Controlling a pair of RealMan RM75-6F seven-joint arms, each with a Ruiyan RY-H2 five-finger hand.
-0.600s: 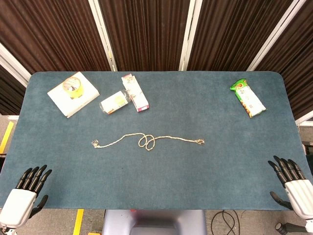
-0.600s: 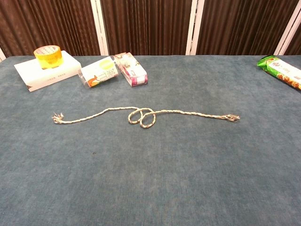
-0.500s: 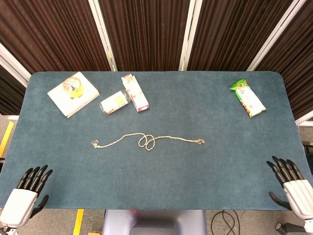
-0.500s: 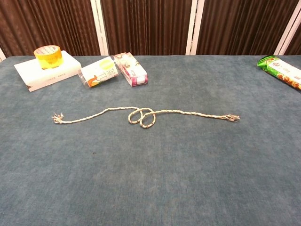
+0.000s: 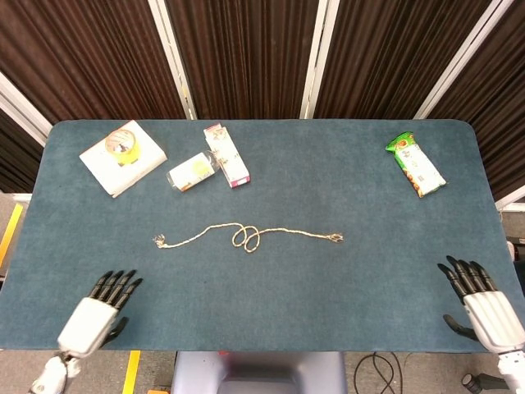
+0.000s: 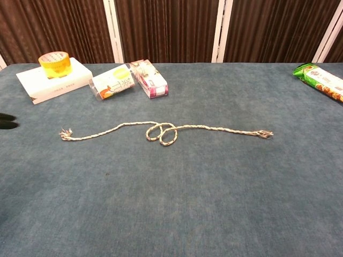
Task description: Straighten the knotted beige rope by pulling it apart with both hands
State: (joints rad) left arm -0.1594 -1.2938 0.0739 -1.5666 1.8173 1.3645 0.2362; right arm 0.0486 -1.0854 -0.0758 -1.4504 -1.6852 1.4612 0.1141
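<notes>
The beige rope (image 5: 246,236) lies across the middle of the blue table, with a loose knot of loops (image 6: 162,134) near its centre and frayed ends at left (image 6: 65,135) and right (image 6: 264,133). My left hand (image 5: 98,312) hovers over the near left part of the table, fingers apart and holding nothing; in the chest view only dark fingertips (image 6: 6,122) show at the left edge. My right hand (image 5: 480,304) is at the near right corner, fingers spread, empty. Both hands are well short of the rope.
At the back left sit a white box (image 5: 123,160) with a yellow tape roll (image 5: 121,144) on it, a small clear packet (image 5: 193,171) and a pink-and-white carton (image 5: 226,154). A green snack bag (image 5: 415,163) lies at the back right.
My left hand has moved right and forward onto the table, closer to the rope's left end. The right hand has crept slightly forward and inward. The rope has not moved.
</notes>
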